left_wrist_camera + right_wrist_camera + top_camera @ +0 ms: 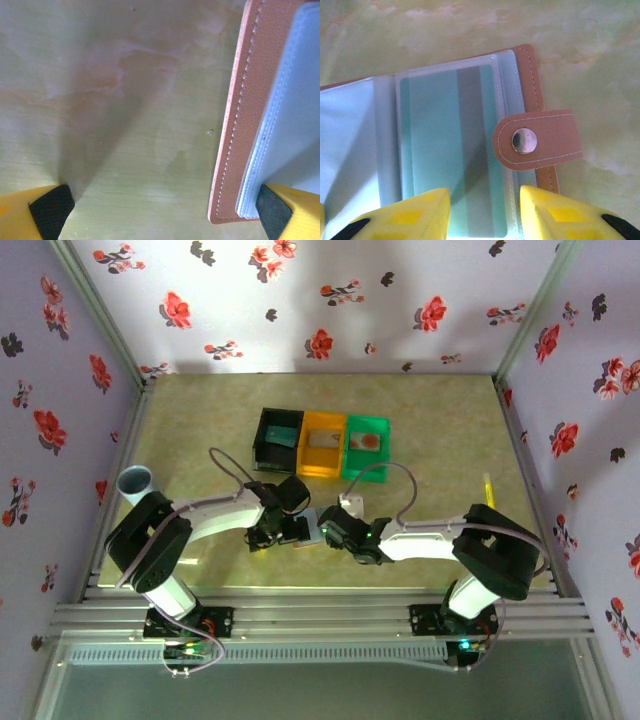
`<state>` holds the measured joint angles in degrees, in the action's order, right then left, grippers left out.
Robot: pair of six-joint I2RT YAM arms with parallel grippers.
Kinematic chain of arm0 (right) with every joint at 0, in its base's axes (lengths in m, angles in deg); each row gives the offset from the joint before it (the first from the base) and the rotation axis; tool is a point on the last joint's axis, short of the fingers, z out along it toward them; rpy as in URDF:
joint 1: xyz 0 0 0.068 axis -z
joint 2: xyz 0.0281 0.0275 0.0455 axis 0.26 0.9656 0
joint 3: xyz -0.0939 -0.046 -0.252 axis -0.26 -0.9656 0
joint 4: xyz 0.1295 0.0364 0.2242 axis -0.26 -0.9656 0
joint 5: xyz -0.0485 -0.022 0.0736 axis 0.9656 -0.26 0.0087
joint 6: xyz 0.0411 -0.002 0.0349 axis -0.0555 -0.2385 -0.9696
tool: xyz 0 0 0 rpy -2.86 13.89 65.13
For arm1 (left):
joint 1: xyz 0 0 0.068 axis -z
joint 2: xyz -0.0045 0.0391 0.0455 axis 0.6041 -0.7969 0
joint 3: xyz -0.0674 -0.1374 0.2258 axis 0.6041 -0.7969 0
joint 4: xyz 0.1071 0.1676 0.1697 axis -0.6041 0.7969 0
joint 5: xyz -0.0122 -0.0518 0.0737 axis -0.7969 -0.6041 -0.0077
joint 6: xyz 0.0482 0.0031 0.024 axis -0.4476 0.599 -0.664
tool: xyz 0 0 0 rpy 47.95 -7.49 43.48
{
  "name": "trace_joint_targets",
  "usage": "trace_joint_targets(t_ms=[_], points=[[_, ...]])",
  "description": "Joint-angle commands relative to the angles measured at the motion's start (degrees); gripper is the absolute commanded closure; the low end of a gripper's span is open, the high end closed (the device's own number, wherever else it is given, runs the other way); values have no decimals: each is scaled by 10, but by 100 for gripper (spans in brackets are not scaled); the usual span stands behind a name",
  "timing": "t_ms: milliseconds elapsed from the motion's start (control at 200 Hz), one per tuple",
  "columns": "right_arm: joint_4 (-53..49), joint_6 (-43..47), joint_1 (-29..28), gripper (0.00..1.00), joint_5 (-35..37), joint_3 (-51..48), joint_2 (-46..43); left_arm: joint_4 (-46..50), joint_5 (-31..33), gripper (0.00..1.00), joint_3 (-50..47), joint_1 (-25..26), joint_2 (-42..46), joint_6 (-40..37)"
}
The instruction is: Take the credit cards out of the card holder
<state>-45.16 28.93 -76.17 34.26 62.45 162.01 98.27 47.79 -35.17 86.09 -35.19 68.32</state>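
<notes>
Right wrist view: the right gripper [482,192], jaws partly open, sits over the teal-green credit card [435,150] inside the open brownish-pink leather card holder [555,135]. The left gripper [161,205] is fully open at the holder's edge.

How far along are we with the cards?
Done: the card holder lies unclasped and open, and a pale card with a red spot seems to sit in the green bin. In hand: the right claw hovers, open, over the teal card, and the left claw is open beside the holder's edge. Left: the teal card sits in its clear sleeve, not yet pulled out.
</notes>
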Motion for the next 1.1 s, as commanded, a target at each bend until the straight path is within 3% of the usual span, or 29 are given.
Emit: trace_joint_targets(t_ms=[0, 1095], points=[[19, -12, 3, 59, -26, -11, -12, -34, -29, 0, -36, 8, -32, 18], [45, -3, 3, 65, -44, -11, -42, -44, -34, 0, -39, 8, -37, 16]])
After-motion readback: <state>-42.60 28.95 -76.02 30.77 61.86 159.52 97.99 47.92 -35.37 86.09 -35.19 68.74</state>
